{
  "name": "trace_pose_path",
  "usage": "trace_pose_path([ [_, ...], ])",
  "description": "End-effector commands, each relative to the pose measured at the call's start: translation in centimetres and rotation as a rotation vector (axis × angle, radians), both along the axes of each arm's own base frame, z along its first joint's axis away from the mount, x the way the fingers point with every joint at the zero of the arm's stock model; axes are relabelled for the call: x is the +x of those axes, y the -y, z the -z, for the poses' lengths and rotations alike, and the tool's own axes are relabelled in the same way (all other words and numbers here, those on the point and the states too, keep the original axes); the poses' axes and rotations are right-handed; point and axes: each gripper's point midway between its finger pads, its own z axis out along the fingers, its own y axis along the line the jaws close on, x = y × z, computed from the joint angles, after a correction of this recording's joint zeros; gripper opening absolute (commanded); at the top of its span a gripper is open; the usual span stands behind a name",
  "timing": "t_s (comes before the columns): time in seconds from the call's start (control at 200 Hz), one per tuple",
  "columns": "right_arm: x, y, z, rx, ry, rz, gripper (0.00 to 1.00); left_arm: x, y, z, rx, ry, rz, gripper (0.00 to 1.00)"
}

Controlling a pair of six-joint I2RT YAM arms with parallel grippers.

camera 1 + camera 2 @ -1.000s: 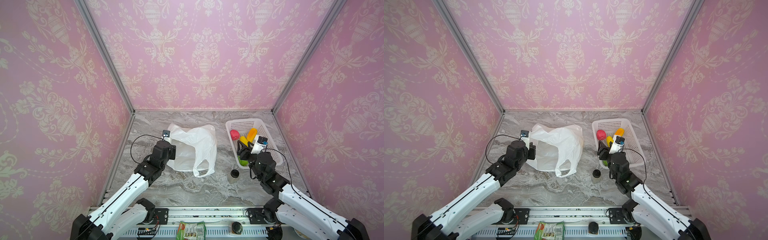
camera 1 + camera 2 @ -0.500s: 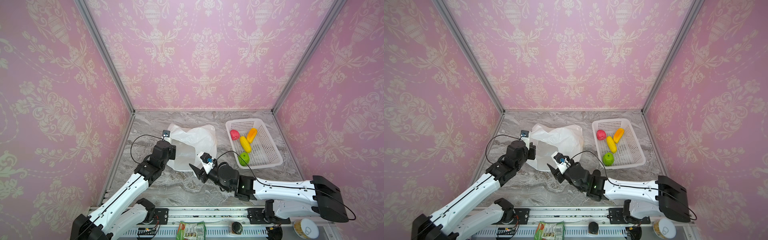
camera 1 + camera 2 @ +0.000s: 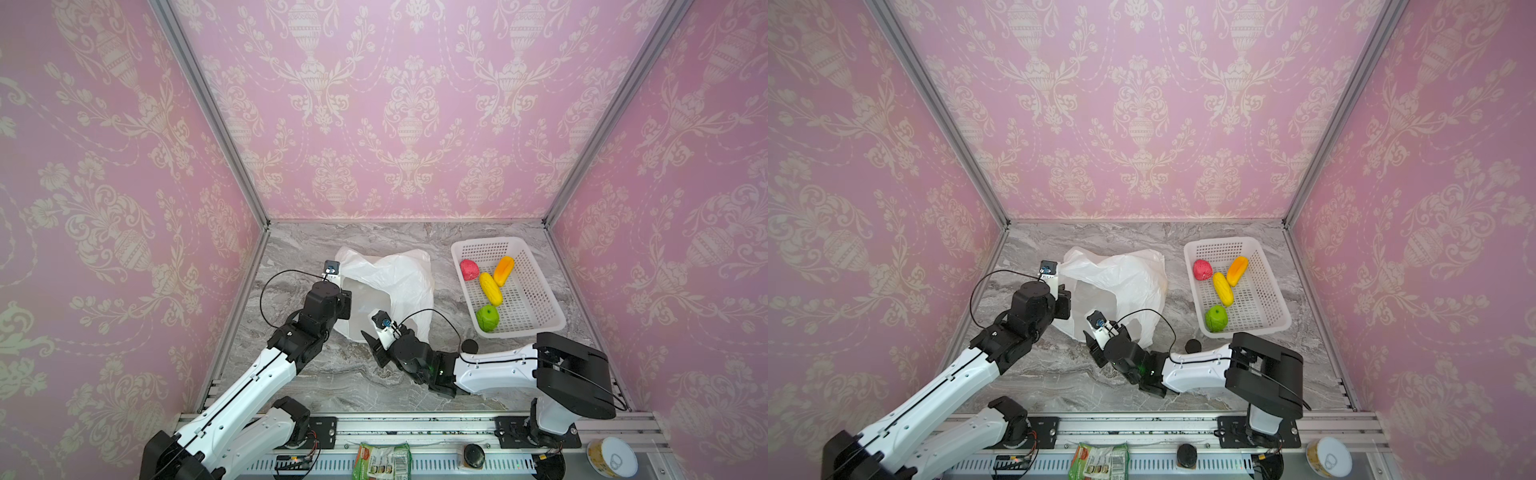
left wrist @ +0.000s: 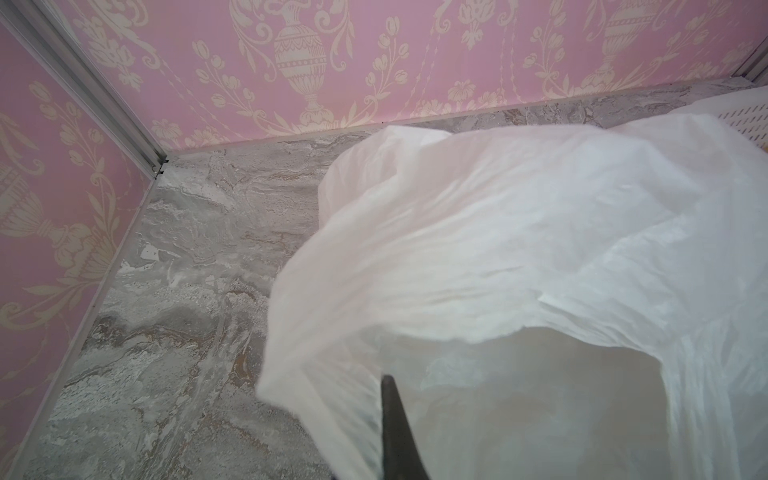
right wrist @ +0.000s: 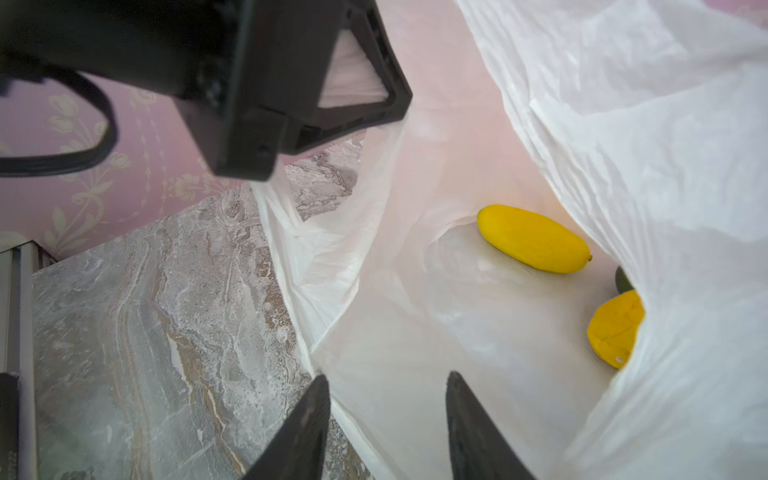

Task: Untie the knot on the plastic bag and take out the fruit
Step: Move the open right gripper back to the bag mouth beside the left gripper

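White plastic bag (image 3: 395, 280) (image 3: 1121, 276) is lying crumpled on the grey marbled surface (image 3: 316, 376), left of centre in both top views, with its mouth standing open toward the front edge. The left gripper (image 3: 345, 300) (image 3: 1064, 303) is sitting at the left rim of that mouth, its jaws closed on the thin film and holding the rim lifted; in the left wrist view the bag (image 4: 519, 208) is draping over the single dark finger (image 4: 395, 419) that is showing. The right gripper (image 3: 374, 347) (image 3: 1094, 347) is reaching across from the right, well above the table at the front of the opening, its jaws standing apart with nothing gripped. In the right wrist view the right gripper (image 5: 386, 399) is pointing into the bag (image 5: 644, 124), one finger over the bare surface and the other over the bag's lower layer, whose edge is running between them. Inside the bag, some of the fruit is showing: a yellow oblong (image 5: 534, 239) is lying free on the lower layer, and an orange-yellow piece (image 5: 615, 328) is poking out from under a fold of film. Well apart to the right, a white perforated basket (image 3: 488, 248) is holding a pink-red fruit (image 3: 469, 269), an orange one (image 3: 503, 271), a yellow one (image 3: 491, 289) and a green apple (image 3: 487, 318).
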Motion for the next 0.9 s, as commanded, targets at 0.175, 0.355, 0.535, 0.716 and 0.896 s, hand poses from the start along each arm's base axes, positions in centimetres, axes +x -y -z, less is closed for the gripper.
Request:
trace_pose_path([
  [0.175, 6.3, 2.0, 3.3, 0.039, -0.210, 0.226, 0.49, -0.2, 0.0, -0.5, -0.029, 0.019, 0.006, 0.00],
  [0.355, 8.9, 5.1, 4.8, -0.047, -0.211, 0.390, 0.57, -0.9, 1.8, -1.3, -0.088, 0.041, 0.117, 0.00],
  [0.535, 10.8, 9.3, 4.8, -0.069, -0.213, 0.516, 0.62, -1.8, 2.8, -2.3, -0.136, 0.085, 0.186, 0.00],
  [0.716, 9.2, 8.9, 1.3, -0.077, -0.094, 0.443, 0.69, -1.0, 2.6, -1.4, -0.100, 0.044, 0.151, 0.00],
  [0.896, 6.7, 10.3, -4.9, -0.155, 0.090, 0.544, 0.70, 0.0, 1.9, -0.1, -0.045, -0.011, 0.092, 0.00],
])
